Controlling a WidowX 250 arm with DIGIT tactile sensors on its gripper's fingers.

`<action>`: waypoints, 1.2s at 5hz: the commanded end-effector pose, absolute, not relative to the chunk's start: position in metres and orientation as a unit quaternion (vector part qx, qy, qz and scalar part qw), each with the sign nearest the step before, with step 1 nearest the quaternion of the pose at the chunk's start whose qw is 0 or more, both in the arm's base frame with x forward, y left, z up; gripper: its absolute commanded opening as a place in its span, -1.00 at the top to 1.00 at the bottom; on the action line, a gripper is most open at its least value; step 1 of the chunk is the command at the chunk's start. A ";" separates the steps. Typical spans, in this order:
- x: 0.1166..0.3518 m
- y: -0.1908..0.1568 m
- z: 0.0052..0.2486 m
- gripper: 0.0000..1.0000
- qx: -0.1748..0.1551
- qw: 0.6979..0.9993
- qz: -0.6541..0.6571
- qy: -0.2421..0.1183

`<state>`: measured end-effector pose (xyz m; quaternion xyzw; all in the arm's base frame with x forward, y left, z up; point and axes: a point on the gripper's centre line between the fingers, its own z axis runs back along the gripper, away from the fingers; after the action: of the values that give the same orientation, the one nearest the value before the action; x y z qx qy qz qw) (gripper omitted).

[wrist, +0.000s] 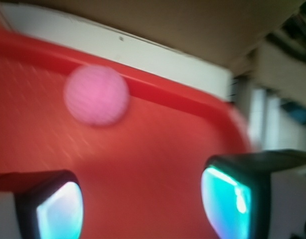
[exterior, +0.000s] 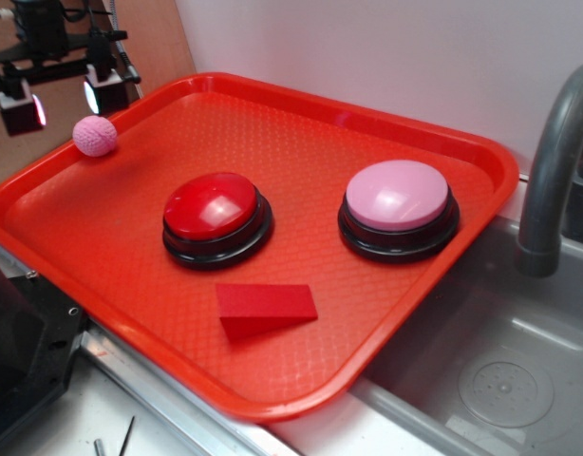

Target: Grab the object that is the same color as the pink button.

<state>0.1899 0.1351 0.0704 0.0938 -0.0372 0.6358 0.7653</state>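
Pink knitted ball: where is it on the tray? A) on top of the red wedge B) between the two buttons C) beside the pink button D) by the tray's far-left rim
D: the pink knitted ball sits against the red tray's far-left rim, well apart from the red button, pink button and red wedge.

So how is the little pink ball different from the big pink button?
The ball is much smaller than the button. The ball looks knitted and bumpy; the button is a smooth, shiny dome. The ball lies by the tray's far left rim; the button sits on a black base on the right. Both are pink and on the tray.
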 end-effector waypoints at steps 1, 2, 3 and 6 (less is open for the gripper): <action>0.191 0.165 0.066 -1.00 0.092 0.737 0.655 -0.136; 0.198 0.174 0.060 -1.00 0.091 0.735 0.658 -0.136; 0.203 0.181 0.051 -1.00 0.107 0.736 0.655 -0.131; 0.212 0.187 0.026 0.30 0.094 0.749 0.647 -0.108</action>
<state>0.2249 0.1761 0.0159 0.0931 -0.0960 0.6417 0.7552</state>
